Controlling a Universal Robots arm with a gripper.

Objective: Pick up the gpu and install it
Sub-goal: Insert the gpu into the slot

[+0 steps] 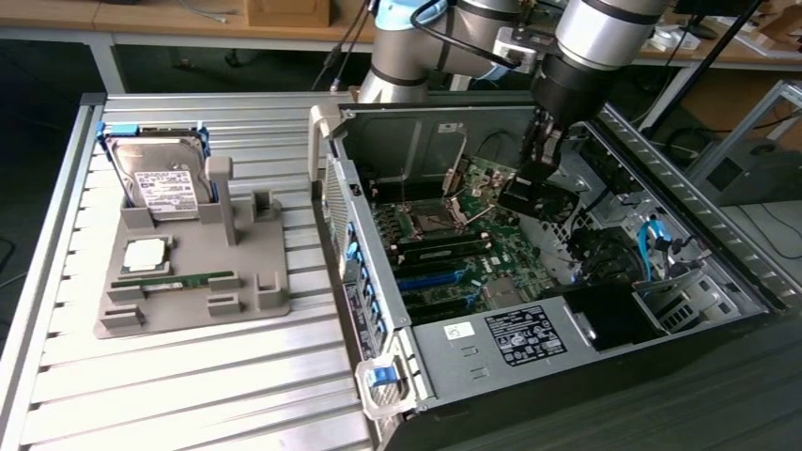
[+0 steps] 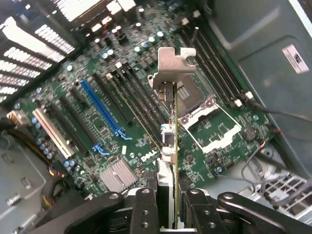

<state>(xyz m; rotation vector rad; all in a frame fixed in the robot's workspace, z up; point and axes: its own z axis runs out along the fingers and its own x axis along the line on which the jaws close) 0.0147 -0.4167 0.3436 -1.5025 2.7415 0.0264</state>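
My gripper (image 1: 540,169) is inside the open computer case (image 1: 336,193) and is shut on the gpu (image 1: 536,199), a dark card hanging above the green motherboard (image 1: 470,246). In the wrist view the gpu (image 2: 169,73) shows edge-on between my gripper's (image 2: 170,217) two black fingers (image 2: 145,212), its silvery metal bracket pointing away from the wrist. In the exterior view the card hovers by the board's edge, to the right of the blue expansion slot (image 2: 103,109) and the bare CPU socket (image 2: 209,119), apart from both.
On the slatted metal table (image 1: 188,376), a grey fixture (image 1: 188,282) at the exterior view's left holds a hard drive (image 1: 163,178), a processor (image 1: 145,252) and a green memory stick (image 1: 176,279). Black cables (image 1: 602,249) and a drive cage (image 1: 683,301) crowd the case's right side.
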